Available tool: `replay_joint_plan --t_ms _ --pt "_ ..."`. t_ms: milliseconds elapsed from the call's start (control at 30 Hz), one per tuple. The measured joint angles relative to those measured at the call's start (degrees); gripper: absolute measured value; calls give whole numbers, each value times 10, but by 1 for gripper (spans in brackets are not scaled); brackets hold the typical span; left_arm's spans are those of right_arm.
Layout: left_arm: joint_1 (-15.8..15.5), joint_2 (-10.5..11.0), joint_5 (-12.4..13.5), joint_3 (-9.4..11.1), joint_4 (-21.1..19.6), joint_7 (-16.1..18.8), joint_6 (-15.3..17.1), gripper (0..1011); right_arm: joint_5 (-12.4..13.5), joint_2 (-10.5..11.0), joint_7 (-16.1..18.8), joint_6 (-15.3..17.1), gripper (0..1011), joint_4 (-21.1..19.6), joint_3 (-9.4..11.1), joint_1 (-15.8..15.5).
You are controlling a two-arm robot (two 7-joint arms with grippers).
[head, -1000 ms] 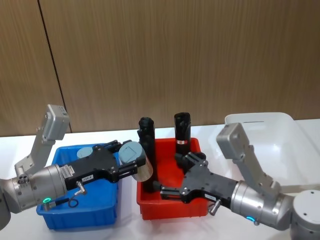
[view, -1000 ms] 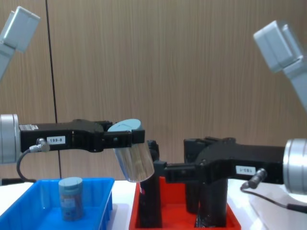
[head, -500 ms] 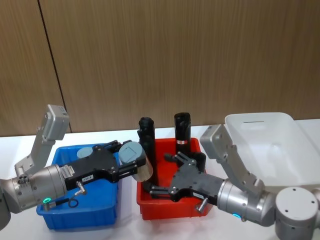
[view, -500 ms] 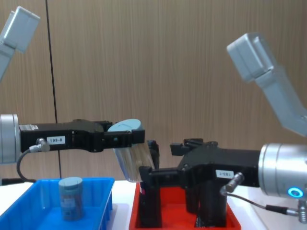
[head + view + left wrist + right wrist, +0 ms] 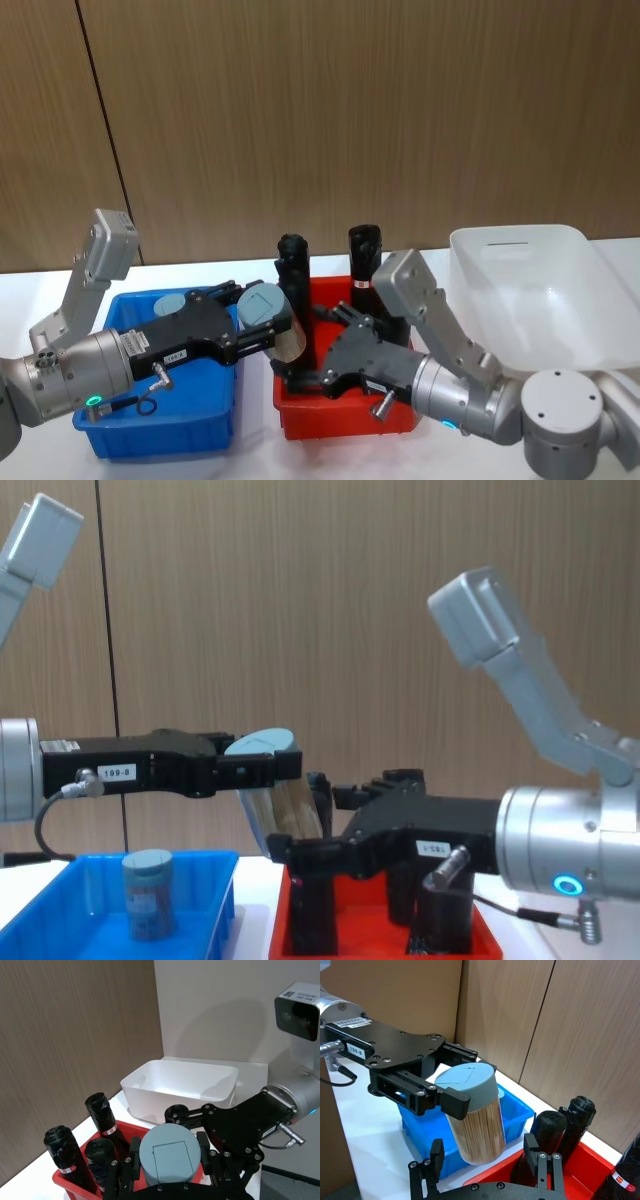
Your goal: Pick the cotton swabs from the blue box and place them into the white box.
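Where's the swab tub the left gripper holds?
In the head view, left of centre, the swab tub hangs tilted in the left gripper above the gap between blue box and red tray, open right gripper beside it.

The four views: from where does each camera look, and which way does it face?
Head view: high, facing down at blue box, red tray, white box; left gripper and right gripper reach in from below.
Chest view: low, facing forward, side-on; grippers enter from both edges.
Left wrist view: faces past the held cotton swab tub toward the white box.
Right wrist view: faces the blue box; its own fingers show.
Shared: both wrist views show the tub.
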Motion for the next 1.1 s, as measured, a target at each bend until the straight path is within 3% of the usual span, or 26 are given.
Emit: replay_joint_plan --t_ms 600,733,1033,1100 --pt "0 0 0 0 0 0 0 671 -17 -23 -20 -20 1002 50 -13 28" --pt "0 0 0 0 0 0 0 671 -20 -27 -22 -22 945 58 -16 33" --pt "0 0 0 0 0 1 0 671 -29 -31 -22 -22 683 67 -20 40" --pt "0 0 0 0 0 1 0 672 -31 -32 -22 -20 669 68 -21 41"
